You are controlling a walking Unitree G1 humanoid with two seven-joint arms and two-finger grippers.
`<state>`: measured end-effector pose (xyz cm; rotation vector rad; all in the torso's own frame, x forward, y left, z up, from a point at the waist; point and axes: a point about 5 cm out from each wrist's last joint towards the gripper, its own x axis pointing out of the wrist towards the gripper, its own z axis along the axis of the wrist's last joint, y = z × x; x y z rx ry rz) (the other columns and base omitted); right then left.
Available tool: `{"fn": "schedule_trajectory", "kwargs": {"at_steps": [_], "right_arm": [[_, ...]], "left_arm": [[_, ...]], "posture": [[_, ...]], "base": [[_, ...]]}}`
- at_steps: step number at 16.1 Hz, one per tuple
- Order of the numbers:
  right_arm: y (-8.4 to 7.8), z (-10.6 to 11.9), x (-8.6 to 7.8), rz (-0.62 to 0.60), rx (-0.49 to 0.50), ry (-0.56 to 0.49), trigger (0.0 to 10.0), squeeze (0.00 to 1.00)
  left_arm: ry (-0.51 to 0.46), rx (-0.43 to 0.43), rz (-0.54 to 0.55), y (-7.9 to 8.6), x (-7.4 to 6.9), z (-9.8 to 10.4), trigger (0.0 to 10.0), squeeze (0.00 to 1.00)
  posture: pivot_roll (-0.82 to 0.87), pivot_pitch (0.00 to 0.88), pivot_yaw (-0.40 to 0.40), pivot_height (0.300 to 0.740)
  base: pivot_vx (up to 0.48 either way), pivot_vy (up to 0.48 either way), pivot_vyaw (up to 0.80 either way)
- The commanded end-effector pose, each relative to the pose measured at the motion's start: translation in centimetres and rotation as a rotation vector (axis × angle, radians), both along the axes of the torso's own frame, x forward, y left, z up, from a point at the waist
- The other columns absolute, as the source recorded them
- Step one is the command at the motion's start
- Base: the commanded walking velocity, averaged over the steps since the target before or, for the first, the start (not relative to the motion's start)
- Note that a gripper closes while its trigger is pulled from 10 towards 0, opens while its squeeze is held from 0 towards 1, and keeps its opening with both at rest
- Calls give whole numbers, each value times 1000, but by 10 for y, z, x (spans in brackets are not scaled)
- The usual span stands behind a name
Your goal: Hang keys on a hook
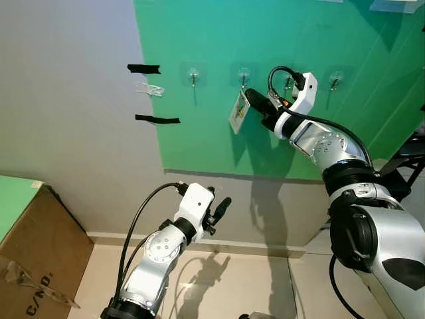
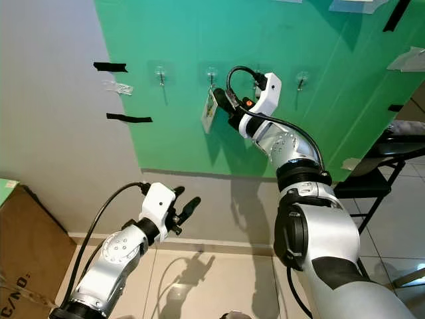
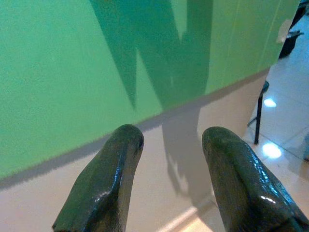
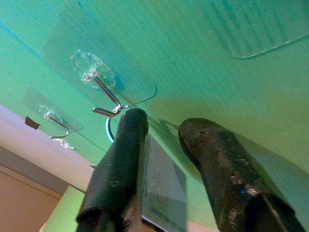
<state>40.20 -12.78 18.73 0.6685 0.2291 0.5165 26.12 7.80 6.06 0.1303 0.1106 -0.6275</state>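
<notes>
Tag against one parted right-gripper finger, ring at hook; head view: left gripper open, empty.

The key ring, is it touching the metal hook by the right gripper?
Touching. In the right wrist view the key ring loops over the metal hook, with the white tag hanging below between the right gripper's fingers.
</notes>
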Motion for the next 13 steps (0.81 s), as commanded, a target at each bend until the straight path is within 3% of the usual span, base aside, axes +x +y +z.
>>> {"fn": "schedule_trajectory", "kwargs": {"at_steps": [1, 6, 11, 13], "right_arm": [[-3, 0, 1, -16, -31, 5, 10000, 1000], [-5, -2, 1, -22, -65, -3, 10000, 1000], [-5, -4, 1, -18, -79, -5, 10000, 1000], [-6, -6, 0, -22, -87, -3, 10000, 1000]], "left_arm": [[-50, 3, 0, 0, 1, 6, 10000, 0], [-198, -85, 112, 14, 7, 25, 10000, 0], [-195, -107, 100, 9, 3, 21, 10000, 0], [-192, -171, 94, 7, 2, 26, 10000, 0]], "posture": [[-60, 0, -62, 740], [-64, 0, -67, 740], [-63, 0, -70, 740], [-65, 0, -70, 740]], "base": [[0, 0, 0], [0, 0, 0], [0, 0, 0], [0, 0, 0]]}}
